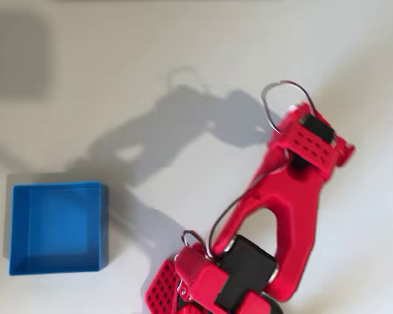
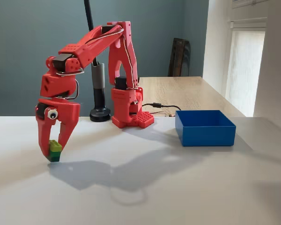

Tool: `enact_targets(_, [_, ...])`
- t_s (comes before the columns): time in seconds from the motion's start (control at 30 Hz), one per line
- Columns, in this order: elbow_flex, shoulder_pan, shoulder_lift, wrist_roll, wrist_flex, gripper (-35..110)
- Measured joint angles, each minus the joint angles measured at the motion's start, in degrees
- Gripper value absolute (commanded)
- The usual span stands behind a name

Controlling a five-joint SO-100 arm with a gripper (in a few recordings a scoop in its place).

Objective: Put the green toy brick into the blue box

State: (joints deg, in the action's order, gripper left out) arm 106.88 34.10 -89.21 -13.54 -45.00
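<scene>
While the red arm leans down at the left of the fixed view, we see its pincer clamped on the green toy brick

With the fingers drawn in to a narrow gap, the brick sits between their tips, lime-green layer over the darker one, at or just above the white counter; we cannot tell whether it touches. We find the blue box well apart from it, at the right of that view, standing flat on the counter; in the overhead view the blue box lies at the lower left and its flat bottom is bare, while the arm reaches in from the bottom edge
</scene>
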Motion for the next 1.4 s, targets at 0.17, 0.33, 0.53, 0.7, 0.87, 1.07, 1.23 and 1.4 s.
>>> enact_targets(0.17, [-0.6,-6.8,-5.0,3.3,-0.8,0])
enact_targets(0.33, [-0.5,-17.1,-11.7,8.9,-0.8,0])
enact_targets(0.53, [1.1,-30.0,-18.5,14.0,-3.1,0])
enact_targets(0.7, [3.4,-39.6,-21.8,17.8,-6.2,0])
enact_targets(0.87, [4.8,-50.3,-23.7,20.7,-9.5,0])
enact_targets(1.07, [5.9,-64.2,-25.2,21.7,-12.9,0])
enact_targets(1.23, [5.9,-75.5,-25.2,22.6,-16.3,0])
enact_targets(1.4, [5.0,-83.4,-25.2,22.3,-19.2,0])
